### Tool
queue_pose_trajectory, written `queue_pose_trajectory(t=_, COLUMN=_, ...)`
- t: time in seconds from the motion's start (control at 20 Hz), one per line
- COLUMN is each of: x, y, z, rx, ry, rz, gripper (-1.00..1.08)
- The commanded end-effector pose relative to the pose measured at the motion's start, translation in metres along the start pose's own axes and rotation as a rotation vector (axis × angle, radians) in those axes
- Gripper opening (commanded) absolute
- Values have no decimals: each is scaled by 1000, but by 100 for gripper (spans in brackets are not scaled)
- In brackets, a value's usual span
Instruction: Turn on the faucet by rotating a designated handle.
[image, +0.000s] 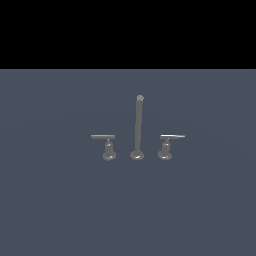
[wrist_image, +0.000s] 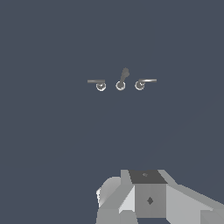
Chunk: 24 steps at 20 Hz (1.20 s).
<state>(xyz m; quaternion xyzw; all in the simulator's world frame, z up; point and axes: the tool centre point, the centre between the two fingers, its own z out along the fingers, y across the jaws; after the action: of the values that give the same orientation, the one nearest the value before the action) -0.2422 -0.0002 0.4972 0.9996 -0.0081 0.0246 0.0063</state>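
Note:
The faucet (image: 137, 130) stands on the grey-blue floor with a tall thin upright spout and a lever handle on each side. The handle (image: 172, 136) with the pale bar tapering to a thin tip is on the exterior view's right, on a rounded base. The other handle (image: 103, 137), with a darker even-width bar, is on the exterior view's left. The wrist view shows the faucet (wrist_image: 120, 83) far off, with the tapered handle (wrist_image: 147, 81) beside it. Grey blocks of my gripper (wrist_image: 146, 197) fill that view's edge, far from the faucet. Its fingertips do not show. The exterior view does not show the arm.
The grey-blue floor (image: 60, 200) spreads flat all around the faucet. A black band lies beyond its far edge in the exterior view. No other objects show.

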Motion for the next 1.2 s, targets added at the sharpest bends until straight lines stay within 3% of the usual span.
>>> queue_pose_trajectory(t=0.0, x=0, y=0, z=0, rx=0, ry=0, rz=0, gripper=-100)
queue_pose_trajectory(t=0.55, x=16, y=-3, z=23, rx=-1, ry=-3, rz=85, gripper=-100)
queue_pose_trajectory(t=1.15, x=69, y=-3, z=100, rx=-5, ry=-12, rz=365, gripper=-100)
